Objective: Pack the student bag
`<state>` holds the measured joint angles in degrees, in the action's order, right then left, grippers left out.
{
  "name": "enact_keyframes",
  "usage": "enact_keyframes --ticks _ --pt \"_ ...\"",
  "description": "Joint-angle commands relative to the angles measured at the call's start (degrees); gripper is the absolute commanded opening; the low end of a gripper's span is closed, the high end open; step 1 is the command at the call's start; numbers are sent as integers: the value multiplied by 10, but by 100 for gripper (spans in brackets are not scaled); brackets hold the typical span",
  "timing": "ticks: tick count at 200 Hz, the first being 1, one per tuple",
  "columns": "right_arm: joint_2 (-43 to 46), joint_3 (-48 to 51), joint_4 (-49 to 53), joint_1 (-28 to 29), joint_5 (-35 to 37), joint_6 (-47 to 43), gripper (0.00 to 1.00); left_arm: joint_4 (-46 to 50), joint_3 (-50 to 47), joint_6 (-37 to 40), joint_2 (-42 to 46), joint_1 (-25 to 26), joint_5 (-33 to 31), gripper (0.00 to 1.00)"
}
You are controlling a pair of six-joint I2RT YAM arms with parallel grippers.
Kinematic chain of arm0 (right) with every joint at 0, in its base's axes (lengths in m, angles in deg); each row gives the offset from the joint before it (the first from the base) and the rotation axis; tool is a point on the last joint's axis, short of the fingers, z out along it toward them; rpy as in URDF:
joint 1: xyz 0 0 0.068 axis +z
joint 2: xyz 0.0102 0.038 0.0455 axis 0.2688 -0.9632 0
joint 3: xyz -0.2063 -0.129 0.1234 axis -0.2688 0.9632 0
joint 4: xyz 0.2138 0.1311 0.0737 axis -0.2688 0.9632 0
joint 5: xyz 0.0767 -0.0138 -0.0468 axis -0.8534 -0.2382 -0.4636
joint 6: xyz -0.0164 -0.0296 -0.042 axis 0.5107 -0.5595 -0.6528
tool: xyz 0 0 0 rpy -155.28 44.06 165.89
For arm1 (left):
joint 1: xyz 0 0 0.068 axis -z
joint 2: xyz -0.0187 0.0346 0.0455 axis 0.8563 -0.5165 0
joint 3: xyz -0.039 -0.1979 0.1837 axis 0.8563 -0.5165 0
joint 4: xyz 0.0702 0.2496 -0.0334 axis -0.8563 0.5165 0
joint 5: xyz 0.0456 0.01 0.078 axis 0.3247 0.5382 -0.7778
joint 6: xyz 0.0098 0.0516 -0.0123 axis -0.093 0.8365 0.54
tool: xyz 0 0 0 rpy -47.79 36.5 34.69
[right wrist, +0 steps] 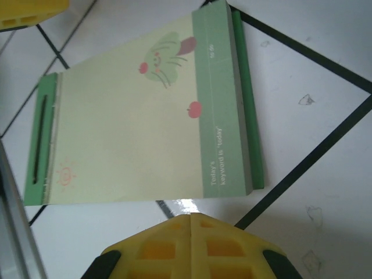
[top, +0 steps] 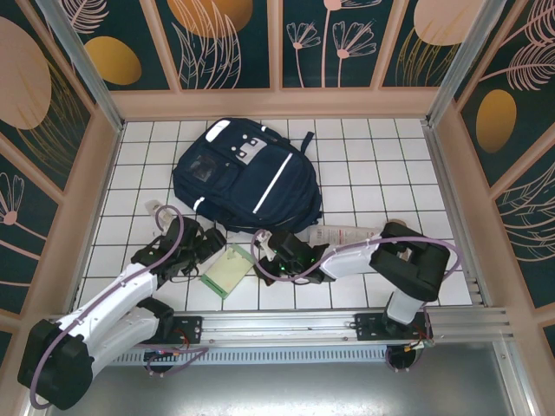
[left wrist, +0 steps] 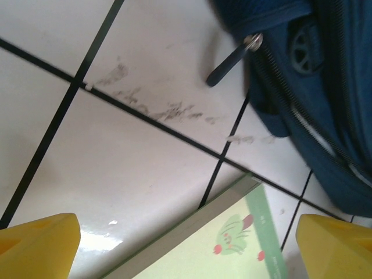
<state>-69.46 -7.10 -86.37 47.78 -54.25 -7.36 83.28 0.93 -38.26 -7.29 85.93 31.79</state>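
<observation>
The navy student bag (top: 247,178) lies flat on the white tiled floor at the middle back, its white stripe facing up. Its edge and a zipper pull (left wrist: 232,58) show in the left wrist view, upper right. A pale green notebook (top: 227,270) with a cactus drawing lies just in front of the bag. My left gripper (top: 211,245) hovers open over the notebook's far corner (left wrist: 232,244), yellow fingertips (left wrist: 40,244) wide apart. My right gripper (top: 263,257) sits shut and empty beside the notebook's (right wrist: 145,110) long edge, its fingertips (right wrist: 192,232) pressed together.
A white bottle (top: 342,234) lies on the tiles right of the bag, by the right arm. A small clear item (top: 154,210) lies left of the bag. Walls enclose the floor on three sides; a metal rail (top: 347,325) runs along the near edge.
</observation>
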Motion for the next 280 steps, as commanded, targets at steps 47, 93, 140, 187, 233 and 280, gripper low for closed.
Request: enact_keyframes --ticks 47,93,140,187,233,280 --pt "-60 -79 5 -32 39 2 0 -61 -63 -11 10 2 76 91" --pt "-94 -149 11 -73 19 -3 0 -170 -111 -63 24 3 156 89" --pt "-99 -172 22 -93 20 6 0 -199 -126 -86 44 5 174 88" --pt "-28 -103 61 -57 34 -6 0 -86 -84 -23 50 6 120 89" --pt "6 -44 60 -13 67 25 0 28 -50 40 66 6 77 90" --pt "-60 -76 27 -3 52 46 0 -31 -97 22 84 6 154 88"
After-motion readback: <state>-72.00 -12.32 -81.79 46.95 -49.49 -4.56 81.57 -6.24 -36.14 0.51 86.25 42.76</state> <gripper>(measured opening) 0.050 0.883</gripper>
